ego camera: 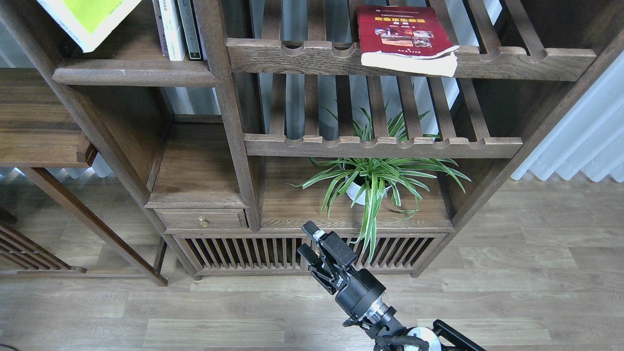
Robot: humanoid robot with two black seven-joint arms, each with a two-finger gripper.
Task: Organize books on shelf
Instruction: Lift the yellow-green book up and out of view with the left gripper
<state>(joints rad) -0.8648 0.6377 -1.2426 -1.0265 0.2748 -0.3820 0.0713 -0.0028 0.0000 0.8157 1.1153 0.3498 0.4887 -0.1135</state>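
Right gripper (308, 240) hangs low before the cabinet, fingers spread with a narrow gap, nothing held. Spider plant (375, 178) sits just behind, on the lower deck. Red book (404, 36) lies flat on the slatted rack (312, 56), overhanging its front rail. Yellow-green book (85, 19) is tilted above the plank shelf (134, 75), upright books (175, 29) beside it.
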